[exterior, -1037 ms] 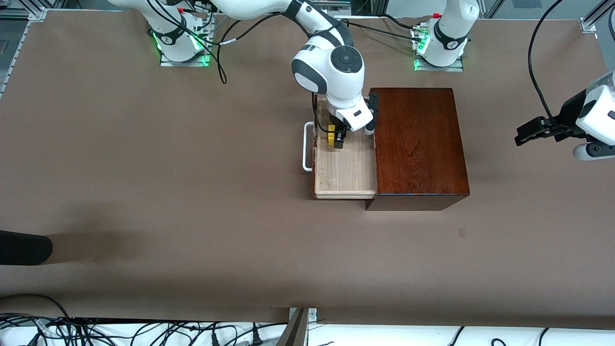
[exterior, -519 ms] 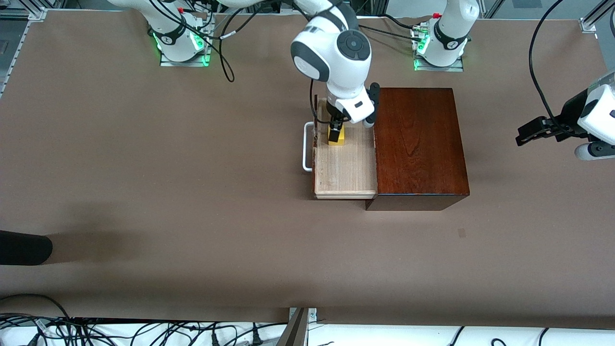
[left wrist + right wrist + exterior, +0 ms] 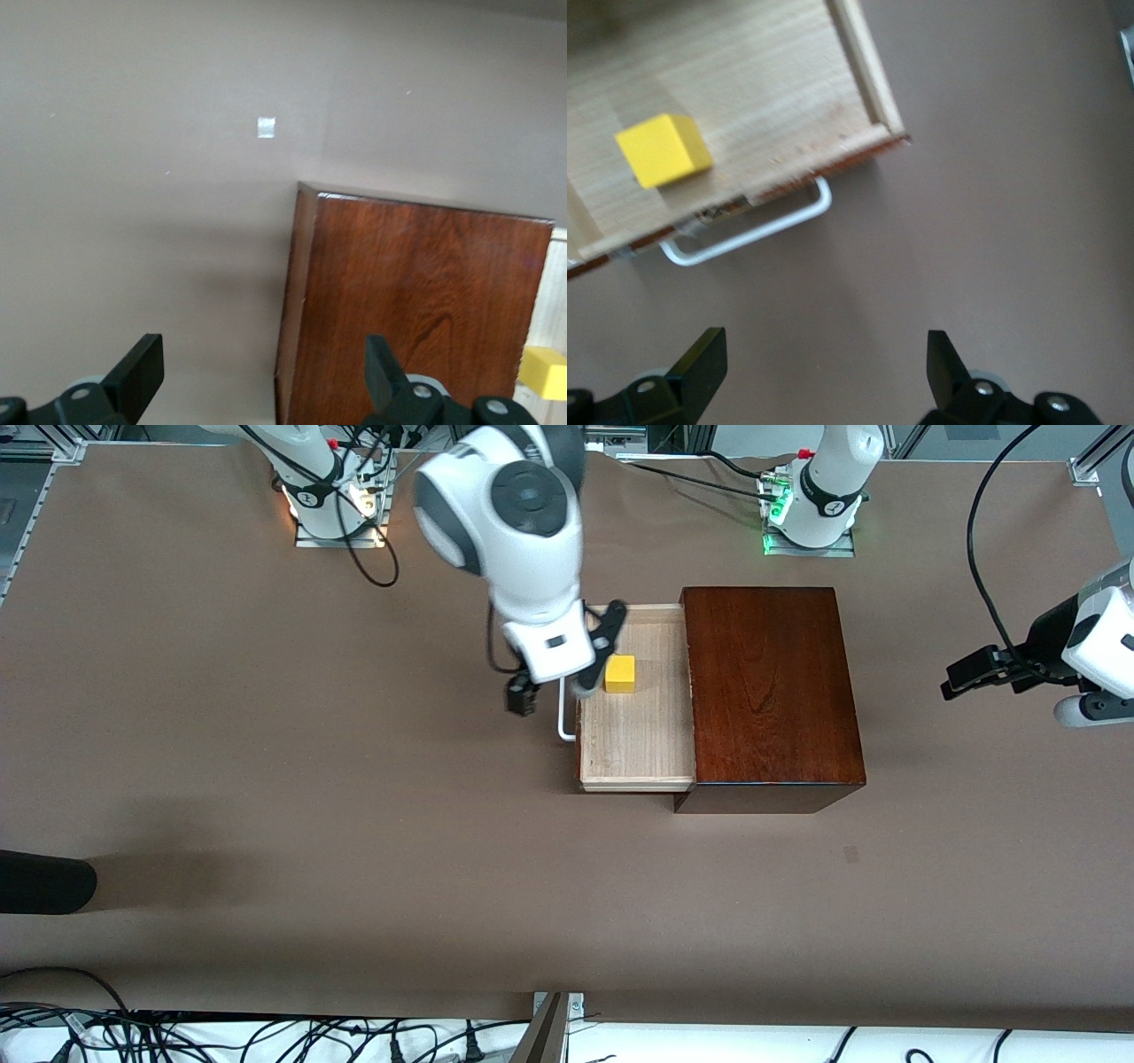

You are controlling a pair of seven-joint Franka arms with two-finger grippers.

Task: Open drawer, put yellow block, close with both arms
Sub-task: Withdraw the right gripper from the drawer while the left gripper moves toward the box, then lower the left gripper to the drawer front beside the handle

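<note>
Yellow block (image 3: 620,674): resting flat on the bare wood floor of the drawer (image 3: 633,735), in the part farther from the front camera, near the drawer's front board and touching neither wall. Nothing pinching it, so judged as delivered. Seen from the right wrist as well (image 3: 663,150), sitting square on the boards just inside the front.

Drawer pulled well out of the dark box (image 3: 771,691), toward the right arm's end of the tabletop (image 3: 266,735). Left out that way to give room to drop the block in from above. White loop handle (image 3: 565,731) sticking out from the front, free and untouched.

Right arm (image 3: 523,522): jaws spread wide and empty, up in the air over the drawer's front edge and the bare tabletop just in front of the handle. Probably placed clear of the tray so as not to knock the block, and handy for pushing on the front.

Left arm (image 3: 1099,638): waiting, jaws spread and empty, over the tabletop at its own end, well apart from the box. Likely kept out of the way during loading. Box and a corner of the block (image 3: 545,372) visible from its wrist.

Left to do, by judgement: closing only. Push best kept straight along the slide, box steadied to stop it skidding.
</note>
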